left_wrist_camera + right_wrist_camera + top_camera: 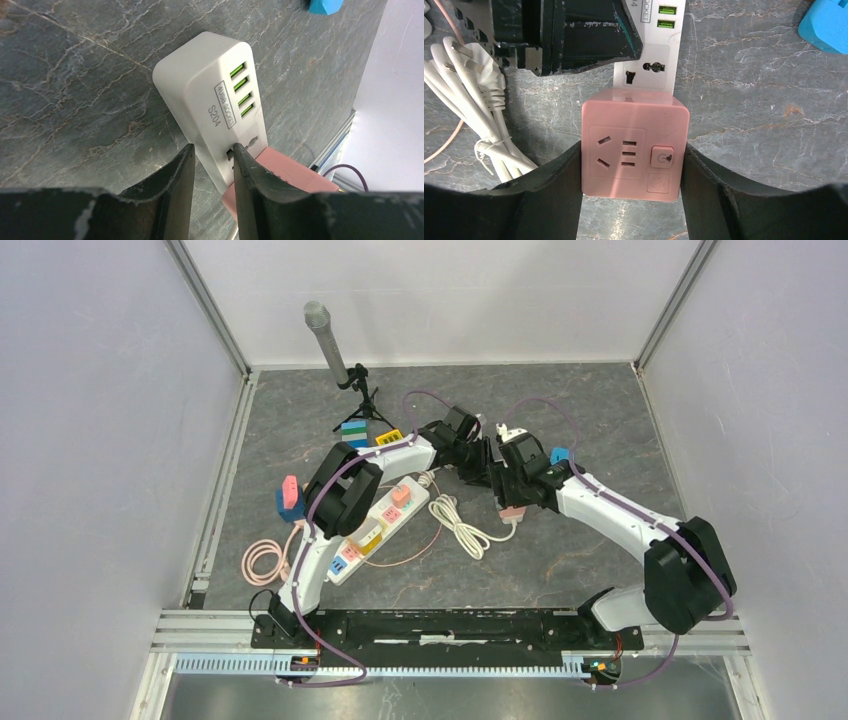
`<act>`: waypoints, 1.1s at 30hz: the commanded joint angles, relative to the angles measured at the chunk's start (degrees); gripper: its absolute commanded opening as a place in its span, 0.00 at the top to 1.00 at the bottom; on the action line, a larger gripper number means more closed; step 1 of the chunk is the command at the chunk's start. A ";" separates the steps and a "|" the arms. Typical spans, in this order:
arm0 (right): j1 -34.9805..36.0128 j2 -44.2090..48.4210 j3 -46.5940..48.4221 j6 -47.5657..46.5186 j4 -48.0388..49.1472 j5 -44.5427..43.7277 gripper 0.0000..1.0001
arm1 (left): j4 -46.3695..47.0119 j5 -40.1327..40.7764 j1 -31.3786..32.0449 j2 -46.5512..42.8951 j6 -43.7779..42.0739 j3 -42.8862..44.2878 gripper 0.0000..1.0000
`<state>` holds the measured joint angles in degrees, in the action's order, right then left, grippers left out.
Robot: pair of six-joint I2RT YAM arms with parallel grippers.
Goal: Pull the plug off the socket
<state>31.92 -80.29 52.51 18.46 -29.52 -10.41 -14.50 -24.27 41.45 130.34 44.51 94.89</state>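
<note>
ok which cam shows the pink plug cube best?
Right wrist: the pink plug cube sits centred, face-on, between the right gripper fingers. Left wrist catches one corner; top external, a small pink patch.

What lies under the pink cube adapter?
The white socket strip, one outlet and green USB ports showing beyond. The pink cube adapter hides its pins and the strip's end.

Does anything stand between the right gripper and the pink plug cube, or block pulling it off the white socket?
Nothing visible. The right gripper flanks the pink plug cube on both sides. The left gripper sits on the white socket beyond the cube; the coiled cable lies off to the side.
</note>
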 commanded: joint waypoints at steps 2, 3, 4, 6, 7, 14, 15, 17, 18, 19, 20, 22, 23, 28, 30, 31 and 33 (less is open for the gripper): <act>1.43 2.14 4.04 -1.85 4.37 -2.63 1.00 | -14.64 10.01 0.66 5.36 -5.48 -2.56 0.61; 1.27 2.67 3.94 -1.62 4.78 -1.66 1.00 | -14.68 9.79 0.73 5.36 -5.34 -2.65 0.61; 0.93 3.17 3.62 -1.38 5.42 -0.12 1.00 | -14.68 9.48 0.74 5.36 -5.05 -2.69 0.61; 0.34 4.46 2.41 -1.22 7.92 4.22 1.00 | -14.66 8.55 0.82 5.66 -4.72 -2.38 0.61; 0.30 5.08 1.55 -1.17 9.41 5.42 1.00 | -14.67 8.23 0.82 5.79 -4.56 -2.11 0.61; 0.31 4.19 -1.27 0.61 12.49 10.15 1.00 | -14.68 7.57 1.17 5.91 -4.30 -1.83 0.62; 0.33 3.88 -0.96 0.76 11.60 9.06 1.00 | -14.68 7.53 1.13 5.89 -4.31 -1.95 0.62; 0.33 3.33 0.35 0.77 9.15 6.12 1.00 | -14.68 7.55 1.26 5.80 -4.34 -2.20 0.62; 0.21 3.42 1.18 0.72 8.04 5.27 1.00 | -14.80 7.57 1.26 5.80 -4.33 -2.23 0.62; 0.08 3.53 2.08 0.56 7.46 5.47 1.00 | -14.93 7.57 1.35 5.80 -4.45 -2.25 0.62; -0.37 3.58 2.81 0.60 7.21 6.80 1.00 | -15.07 7.62 1.35 5.78 -4.54 -2.26 0.62; -1.19 3.45 3.78 1.24 7.21 10.17 1.00 | -15.12 7.55 1.44 5.84 -4.76 -2.33 0.62; -1.25 3.00 4.34 1.44 6.92 11.53 1.00 | -15.12 7.51 1.44 5.89 -4.78 -2.42 0.62; -0.63 0.50 3.47 2.46 6.09 8.49 1.00 | -16.09 7.15 1.44 6.62 -4.94 -1.87 0.62; 1.18 -0.07 3.94 0.39 5.08 2.76 1.00 | -16.09 6.79 1.44 6.74 -4.77 -1.98 0.62; 2.19 -0.23 4.15 -0.98 4.88 0.08 1.00 | -16.08 6.65 1.44 6.90 -4.63 -1.96 0.62; 3.91 -0.46 4.50 -2.80 4.50 -4.34 1.00 | -16.08 6.21 1.44 7.27 -4.37 -1.95 0.63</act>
<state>32.27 -80.68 52.31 18.72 -29.78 -9.23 -18.22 -24.25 41.63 130.69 44.51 96.36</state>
